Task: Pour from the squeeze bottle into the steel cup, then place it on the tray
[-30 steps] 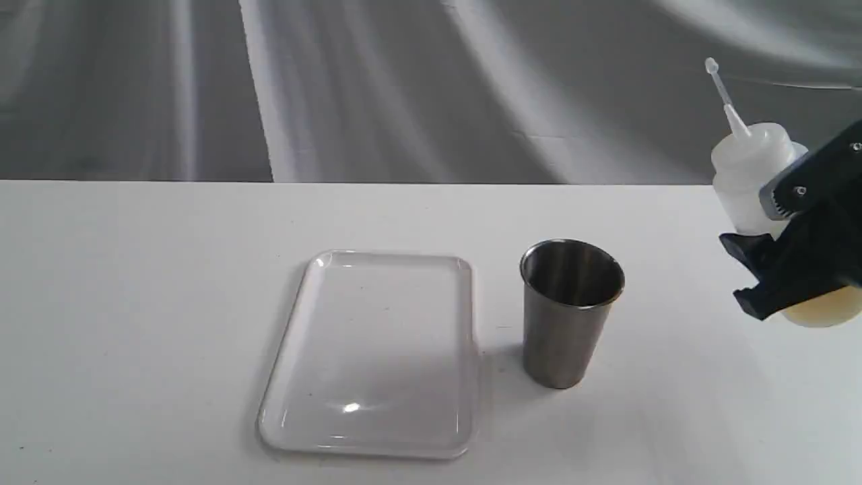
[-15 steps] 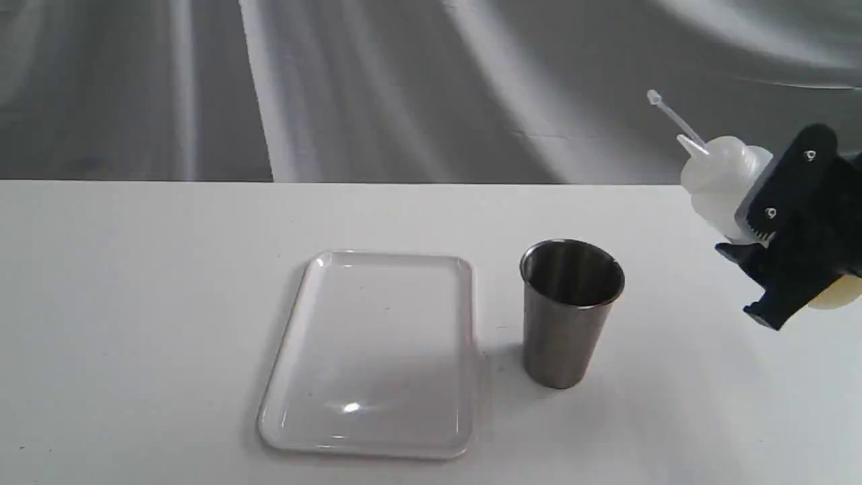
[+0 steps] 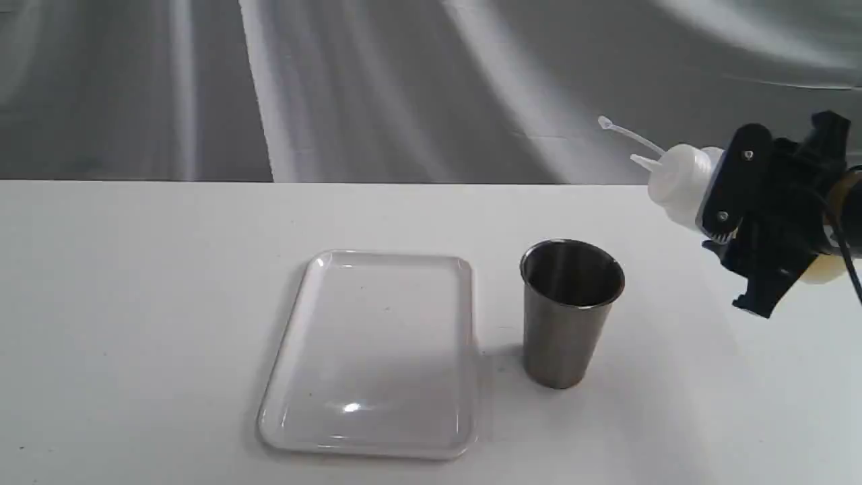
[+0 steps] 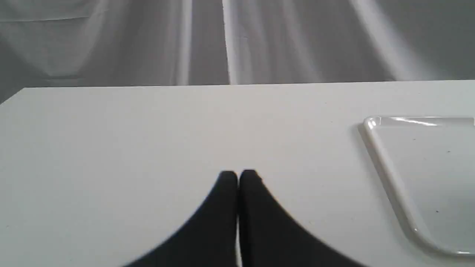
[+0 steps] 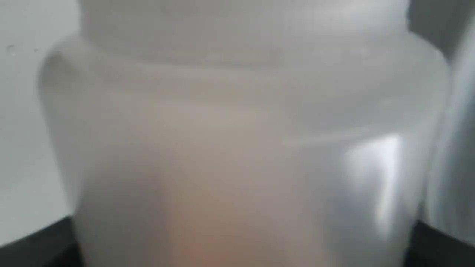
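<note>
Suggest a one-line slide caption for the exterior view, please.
Right pincer holds the squeeze bottle tilted, nozzle toward the steel cup standing beside the white tray.

Beyond the left fingers (image 4: 222,207) a plain white surface (image 4: 130,129) stretches flat and matte to a straight far edge. Off to one side of them, one of its far corners shows. The surface carries a few tiny dark specks and only soft, diffuse shadows, so the light is even and gentle.

Behind that far edge hangs a grey cloth backdrop (image 4: 297,37) that fills the rest of the view. It falls in loose folds, with pale streaks running down it, the brightest a narrow one almost straight ahead of the left fingers. Above and behind the right fingers (image 3: 731,195) a broad pale band curves across the cloth.
</note>
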`<state>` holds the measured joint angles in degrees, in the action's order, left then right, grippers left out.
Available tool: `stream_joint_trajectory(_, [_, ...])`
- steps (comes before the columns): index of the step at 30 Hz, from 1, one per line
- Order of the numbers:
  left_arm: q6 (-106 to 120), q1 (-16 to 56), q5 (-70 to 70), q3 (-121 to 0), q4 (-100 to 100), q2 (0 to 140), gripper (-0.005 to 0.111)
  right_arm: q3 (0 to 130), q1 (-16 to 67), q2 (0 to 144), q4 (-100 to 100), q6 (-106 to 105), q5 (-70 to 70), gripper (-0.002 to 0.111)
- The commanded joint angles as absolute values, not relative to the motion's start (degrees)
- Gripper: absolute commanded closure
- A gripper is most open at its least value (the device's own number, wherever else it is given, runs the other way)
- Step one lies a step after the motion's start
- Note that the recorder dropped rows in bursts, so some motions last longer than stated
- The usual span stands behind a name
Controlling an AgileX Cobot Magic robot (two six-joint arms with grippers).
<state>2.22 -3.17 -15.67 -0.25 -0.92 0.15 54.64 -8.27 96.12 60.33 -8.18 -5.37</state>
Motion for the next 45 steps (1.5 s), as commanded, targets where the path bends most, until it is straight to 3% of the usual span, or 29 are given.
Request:
stream_joint_trajectory(1, [2.1,-2.7,-15.2,0.0,-1.0,0.0,0.107,56.8,-7.3,95.7,64.2,-9.0,-3.7,0.108])
stream_joint_trajectory(45, [2.1,-2.7,-15.2,0.0,-1.0,0.0,0.107,58.8,0.1,97.8,94.7,-9.2,10.1,0.108])
